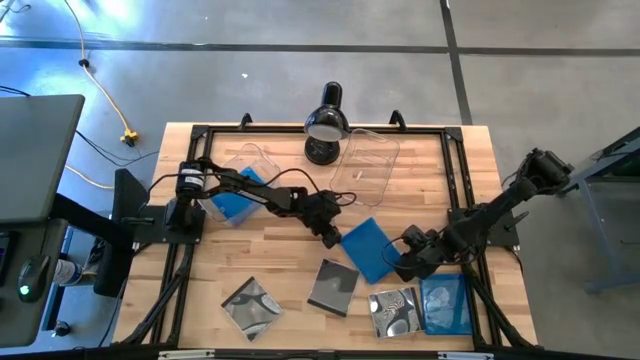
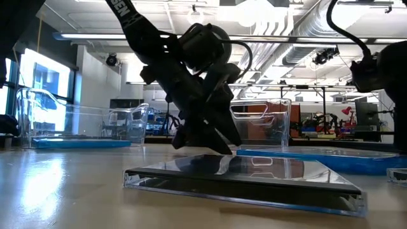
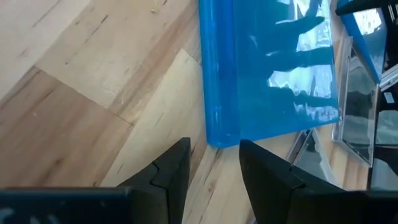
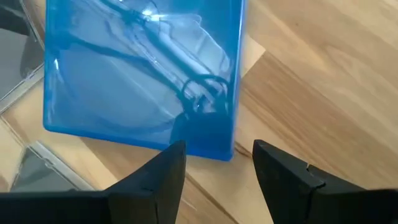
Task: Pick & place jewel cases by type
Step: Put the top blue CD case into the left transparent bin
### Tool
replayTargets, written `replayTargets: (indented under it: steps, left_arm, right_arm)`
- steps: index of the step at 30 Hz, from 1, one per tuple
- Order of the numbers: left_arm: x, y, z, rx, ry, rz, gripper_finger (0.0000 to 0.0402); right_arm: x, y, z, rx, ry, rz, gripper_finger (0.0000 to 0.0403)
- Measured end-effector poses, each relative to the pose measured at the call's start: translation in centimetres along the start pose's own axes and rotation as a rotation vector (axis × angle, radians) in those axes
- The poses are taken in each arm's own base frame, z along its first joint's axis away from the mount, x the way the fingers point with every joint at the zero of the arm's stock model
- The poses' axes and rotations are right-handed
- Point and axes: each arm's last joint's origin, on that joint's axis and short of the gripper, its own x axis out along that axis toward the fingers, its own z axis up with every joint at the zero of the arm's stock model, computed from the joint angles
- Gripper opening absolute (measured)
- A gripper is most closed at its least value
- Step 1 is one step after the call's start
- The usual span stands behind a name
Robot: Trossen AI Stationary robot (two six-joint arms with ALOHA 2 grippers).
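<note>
Wooden butcher-block counter (image 1: 290, 265), pale planks in a black frame, on a grey concrete floor (image 1: 300, 60). Nearest lie grey jewel cases (image 1: 333, 287) and one blue (image 1: 446, 304). At centre, a glossy blue jewel case (image 1: 366, 248) lies flat, rectangular, turned diagonally. Left claw (image 1: 331, 238) and right claw (image 1: 397, 268) flank opposite corners, fingers apart. Beyond: clear tubs (image 1: 366, 160), black lamp (image 1: 325, 125).
</note>
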Motion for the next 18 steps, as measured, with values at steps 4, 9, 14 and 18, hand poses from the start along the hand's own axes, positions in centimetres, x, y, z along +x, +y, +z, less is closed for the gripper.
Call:
replayTargets:
  steps: [4,9,14,18]
  left_arm:
    - [0.0,0.0,0.0,-0.017,-0.011,0.012,0.0138]
    - [0.6,0.1,0.1,-0.045,-0.012,-0.025,0.0138]
    - [1.4,0.2,0.3,-0.042,-0.024,-0.049,0.0138]
    - [1.5,0.0,0.6,-0.024,-0.03,-0.043,0.0138]
  right_arm:
    - [-0.1,-0.2,-0.3,0.033,0.005,-0.024,0.0183]
    - [-0.1,-0.2,-0.3,0.095,-0.013,-0.02,0.0183]
    - [0.6,-0.5,-0.5,0.185,0.006,0.038,0.0183]
    - [1.8,-1.6,-0.8,0.232,-0.029,0.144,0.0183]
